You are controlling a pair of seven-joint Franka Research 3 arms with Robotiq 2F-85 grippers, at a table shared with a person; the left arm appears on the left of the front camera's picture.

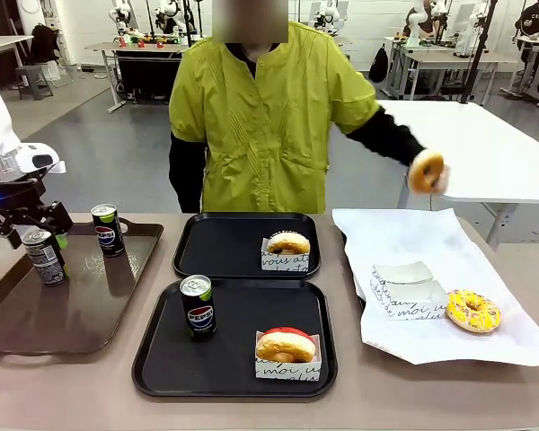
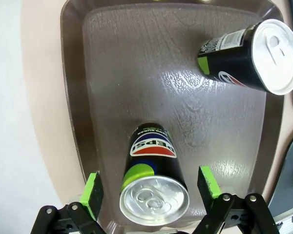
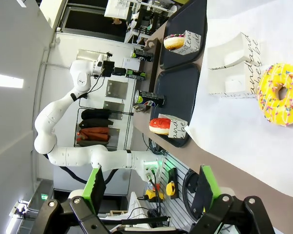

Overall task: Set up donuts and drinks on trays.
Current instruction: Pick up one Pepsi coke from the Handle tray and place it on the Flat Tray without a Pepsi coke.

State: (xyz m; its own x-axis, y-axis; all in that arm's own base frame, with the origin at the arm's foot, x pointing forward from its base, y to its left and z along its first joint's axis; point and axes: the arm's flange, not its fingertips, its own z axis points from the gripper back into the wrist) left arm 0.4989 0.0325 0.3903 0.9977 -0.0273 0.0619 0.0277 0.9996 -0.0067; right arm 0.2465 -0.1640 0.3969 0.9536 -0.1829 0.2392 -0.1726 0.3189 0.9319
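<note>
Nearest the lens in the front view sits one black tray (image 1: 162, 377) on the counter (image 1: 404, 395), lower middle of the frame. It carries an upright Pepsi can (image 1: 198, 306) at its left and a red-iced donut (image 1: 286, 346) in a white box at its right. Just behind it lies the second black tray (image 1: 220, 247), holding a boxed golden donut (image 1: 288, 243) at its right edge.

At the left of the frame my left hand (image 1: 43, 239) hangs over the brown tray (image 1: 36, 314), jaws spread wide either side of a standing can (image 1: 45, 260). The left wrist view shows both green pads (image 2: 92, 191) clear of its sides, so I am grasping nothing. Farther up the brown tray stands a second can (image 1: 107, 230).

At the right, the white paper sheet (image 1: 404, 235) bears two white boxes (image 1: 404, 289) and a yellow sprinkled donut (image 1: 472, 311). Above it, in the upper right, the person's hand (image 1: 437, 182) holds a golden ring donut (image 1: 425, 171) in the air.

My right hand (image 3: 150, 183) is released as well, its fingers apart with nothing between them at the bottom of its wrist view.
</note>
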